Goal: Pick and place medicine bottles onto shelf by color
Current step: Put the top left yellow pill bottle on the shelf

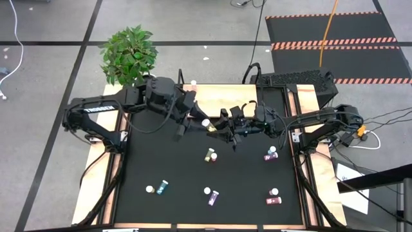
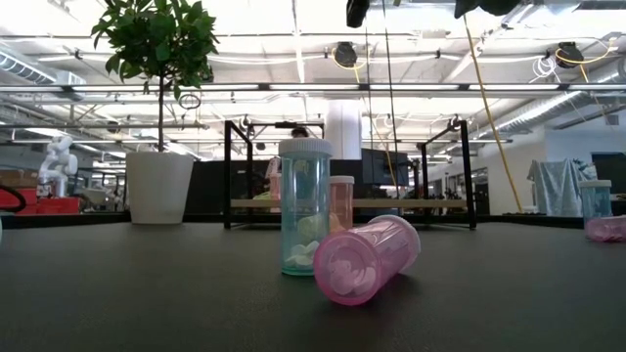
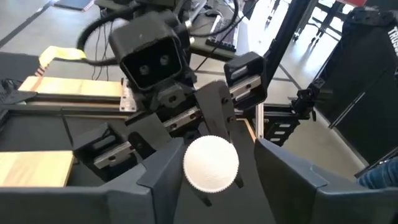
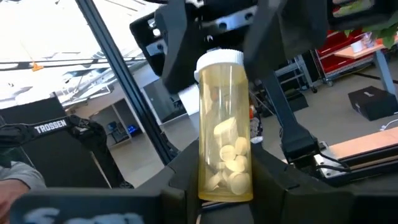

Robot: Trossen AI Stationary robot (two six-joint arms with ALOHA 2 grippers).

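Yellow bottle (image 4: 225, 130) mid-handover between grippers; several bottles (image 1: 211, 196) left on the table.
Right gripper (image 1: 222, 127) is clamped on its body; left gripper (image 1: 192, 120) fingers stand apart around the cap.

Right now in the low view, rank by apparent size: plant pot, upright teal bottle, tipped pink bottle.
1. Teal bottle, tallest in frame.
2. Pot and pink bottle look about alike; not ranked.
The bottles sit far nearer the camera, so true sizes surely differ.

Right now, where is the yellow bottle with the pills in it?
The yellow bottle is up in the air over the middle back of the table, held in the right gripper, with the left gripper meeting it at its white cap.
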